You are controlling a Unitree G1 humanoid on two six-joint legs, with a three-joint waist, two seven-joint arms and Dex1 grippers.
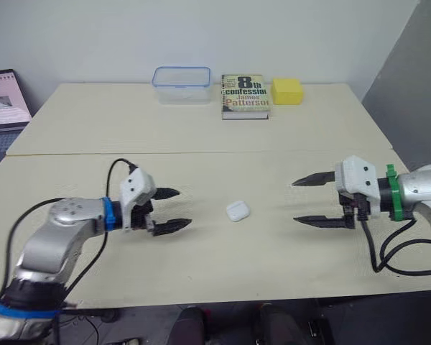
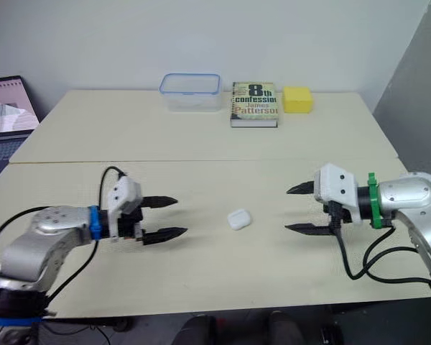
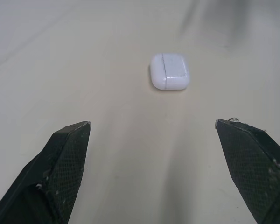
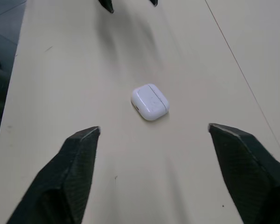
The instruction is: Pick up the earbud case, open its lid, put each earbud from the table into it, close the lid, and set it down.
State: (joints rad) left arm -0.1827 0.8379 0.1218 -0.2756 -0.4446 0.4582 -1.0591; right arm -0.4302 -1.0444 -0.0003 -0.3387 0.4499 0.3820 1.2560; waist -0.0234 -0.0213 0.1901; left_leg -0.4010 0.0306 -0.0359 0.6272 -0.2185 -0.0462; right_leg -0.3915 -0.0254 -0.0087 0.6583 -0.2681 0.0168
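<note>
Earbud case [image 1: 237, 210] lay shut on table [image 1: 223, 273] between left gripper [image 1: 174, 209] and right gripper [image 1: 307, 200]; both spread wide, empty.

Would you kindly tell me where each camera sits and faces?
Left eye view: head, facing forward-down over the table; both arms, left gripper, right gripper.
Right eye view: head, same scene.
Left wrist view: left wrist, along its open fingers toward the earbud case.
Right wrist view: right wrist, facing it oppositely.
All share the earbud case.
</note>
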